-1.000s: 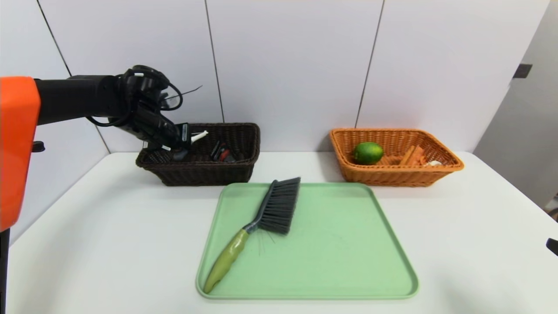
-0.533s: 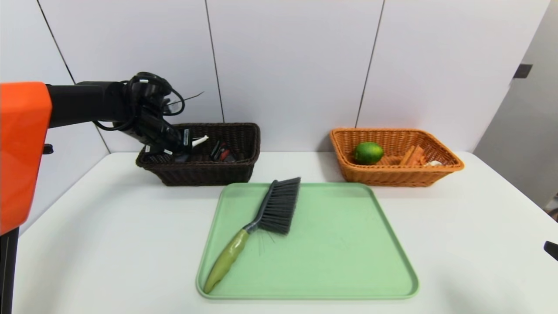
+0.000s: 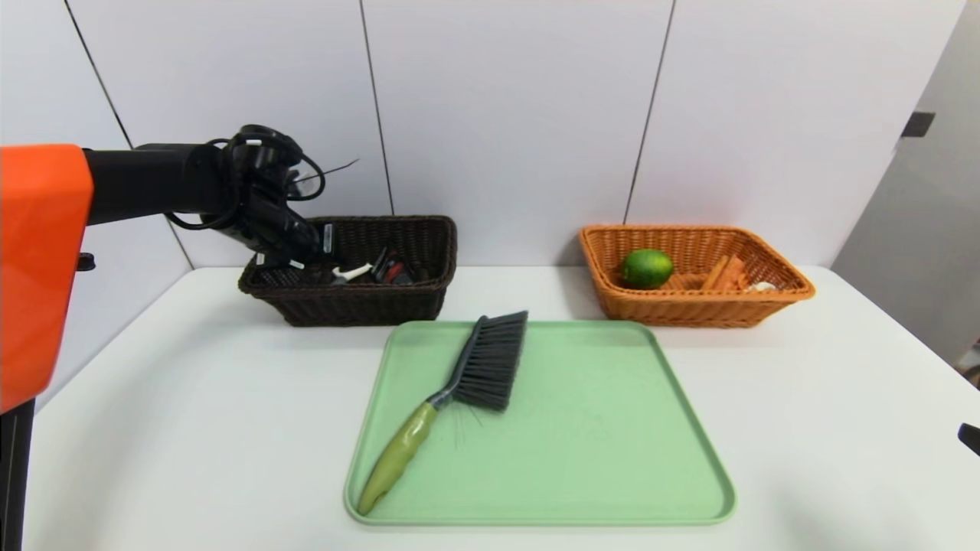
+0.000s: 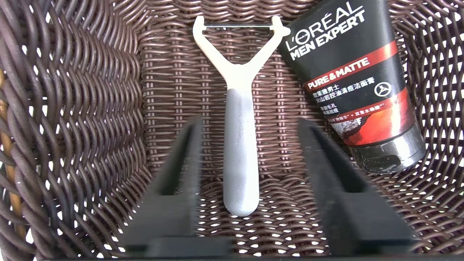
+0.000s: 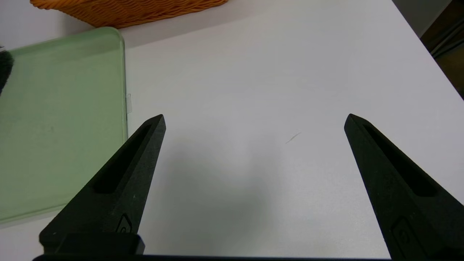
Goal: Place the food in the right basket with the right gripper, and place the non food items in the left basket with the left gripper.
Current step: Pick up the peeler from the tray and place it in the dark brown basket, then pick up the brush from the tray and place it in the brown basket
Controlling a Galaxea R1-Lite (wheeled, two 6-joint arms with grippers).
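My left gripper (image 3: 306, 246) hangs over the near-left end of the dark brown left basket (image 3: 344, 304) and is open. A peeler (image 4: 239, 145) with a grey handle and white Y-head lies loose on the basket floor between the spread fingers (image 4: 181, 163), touching neither. In the head view the peeler (image 3: 352, 271) lies beside a black and red face-wash tube (image 4: 355, 79). A grey brush (image 3: 467, 375) with a green handle rests on the green tray (image 3: 612, 459). My right gripper (image 5: 253, 117) stands open and empty over bare table right of the tray.
The orange right basket (image 3: 689, 310) at the back right holds a lime (image 3: 647, 268) and orange food pieces (image 3: 727, 274). The white table's right edge (image 5: 431, 54) is close to my right gripper.
My left gripper lowered slightly into the basket and opened. The peeler left its jaws and now lies on the basket floor. The right arm has not moved.
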